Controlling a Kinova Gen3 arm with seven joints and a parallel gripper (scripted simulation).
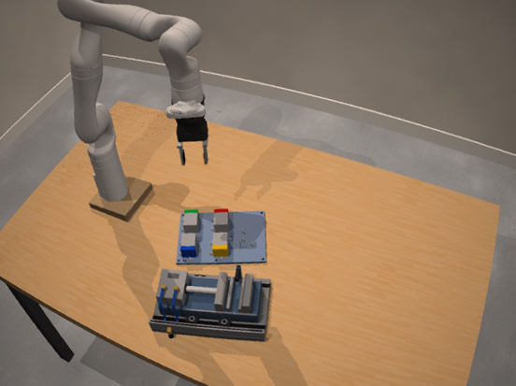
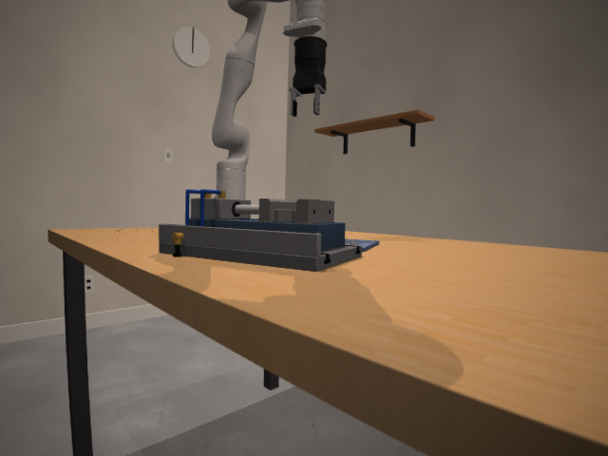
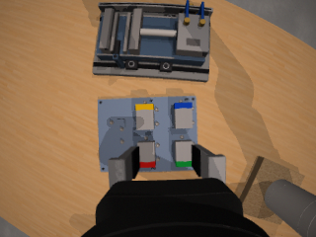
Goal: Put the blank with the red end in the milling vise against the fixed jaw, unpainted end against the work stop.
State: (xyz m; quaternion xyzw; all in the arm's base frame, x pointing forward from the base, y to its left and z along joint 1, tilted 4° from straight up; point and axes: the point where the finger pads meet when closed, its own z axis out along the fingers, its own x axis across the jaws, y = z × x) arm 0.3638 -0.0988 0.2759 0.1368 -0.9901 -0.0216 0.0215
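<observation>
The red-ended blank [image 1: 221,221] [image 3: 147,152] lies on the blue plate [image 1: 255,224] [image 3: 110,109], its red end on the side away from the vise. The green-ended [image 1: 191,222] [image 3: 184,150], blue-ended [image 1: 188,240] [image 3: 183,118] and yellow-ended [image 1: 220,240] [image 3: 144,119] blanks lie there too, apart. My gripper [image 1: 194,163] [image 2: 305,114] [image 3: 165,156] is open and empty, high above the table, on the plate's far side from the vise. In the vise, fixed jaw [image 1: 247,293] [image 2: 314,211] [image 3: 107,31] and moving jaw [image 1: 221,291] [image 3: 135,31] stand apart with nothing between them but low bars and the dark work stop [image 1: 238,274] [image 3: 118,52].
The vise's hose end block [image 1: 174,284] [image 3: 193,35] is on the arm base's side, with blue hoses [image 1: 161,305] [image 2: 201,208] standing up. Small pins [image 1: 242,232] [image 3: 121,128] stand on the plate's blank-free part. A wall shelf [image 2: 375,123] shows behind.
</observation>
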